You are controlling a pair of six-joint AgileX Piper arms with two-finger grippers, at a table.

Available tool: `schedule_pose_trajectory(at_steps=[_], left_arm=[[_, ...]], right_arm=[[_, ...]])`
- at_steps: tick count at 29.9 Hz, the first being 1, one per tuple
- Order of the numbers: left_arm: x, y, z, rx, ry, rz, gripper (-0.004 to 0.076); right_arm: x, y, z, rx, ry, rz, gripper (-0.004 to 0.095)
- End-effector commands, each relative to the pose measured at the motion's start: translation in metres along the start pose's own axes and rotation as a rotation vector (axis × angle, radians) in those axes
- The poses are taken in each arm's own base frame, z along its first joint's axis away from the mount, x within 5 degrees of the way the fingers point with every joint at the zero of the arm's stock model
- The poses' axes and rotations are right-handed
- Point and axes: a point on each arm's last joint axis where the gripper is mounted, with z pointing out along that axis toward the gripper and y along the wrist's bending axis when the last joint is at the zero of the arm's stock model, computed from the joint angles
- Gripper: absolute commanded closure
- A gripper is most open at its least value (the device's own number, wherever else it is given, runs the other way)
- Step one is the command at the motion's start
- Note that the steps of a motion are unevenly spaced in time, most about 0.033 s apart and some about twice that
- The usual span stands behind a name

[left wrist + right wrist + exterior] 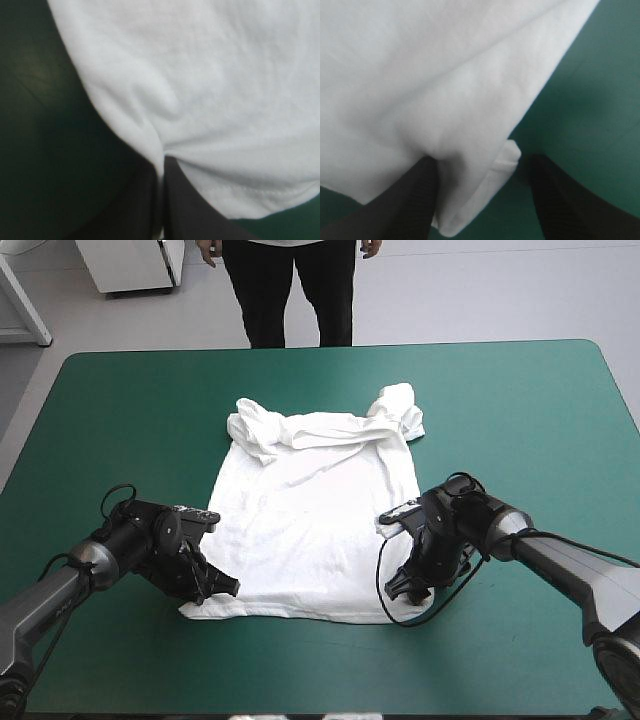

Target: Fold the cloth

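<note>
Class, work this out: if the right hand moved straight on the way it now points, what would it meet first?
The T-shirt: its corner lies between the sides of the open right hand, so contact looks immediate.

Open passage over bare teal-green cover [120, 400] left of, right of and beyond the T-shirt [310, 510]. Blocked at the two near hem corners by left gripper [228, 587] and right gripper [402, 591].
</note>
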Motion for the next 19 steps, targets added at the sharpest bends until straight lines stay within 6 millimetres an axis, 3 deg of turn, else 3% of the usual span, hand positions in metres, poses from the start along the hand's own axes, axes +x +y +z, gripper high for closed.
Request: schedule_pose_trajectory(at_steps=[1,7,13,16,19], left_arm=[[-0.005,-0.002,0.032,0.017,-0.01,-0.022,0.0734],[-0.005,-0.002,0.032,0.018,-0.012,-0.024,0.0734],[-0.006,-0.007,0.022,0.071,0.02,0.015,0.0734],[-0.008,-0.012,-0.004,0.104,-0.037,0.042,0.0734],[-0.006,-0.015,-0.048,0.116,-0.18,0.068,0.0734]], right_arm=[[-0.003,0.003,0.007,-0.029,0.027,0.011,0.0499],[0.0,0.01,0.013,-0.12,0.051,-0.02,0.0926],[0.001,0.012,0.007,-0.134,0.037,-0.008,0.0921],[0.005,0.012,-0.013,-0.12,-0.03,0.01,0.0921],[0.009,0.011,-0.043,-0.089,-0.116,0.021,0.0921]])
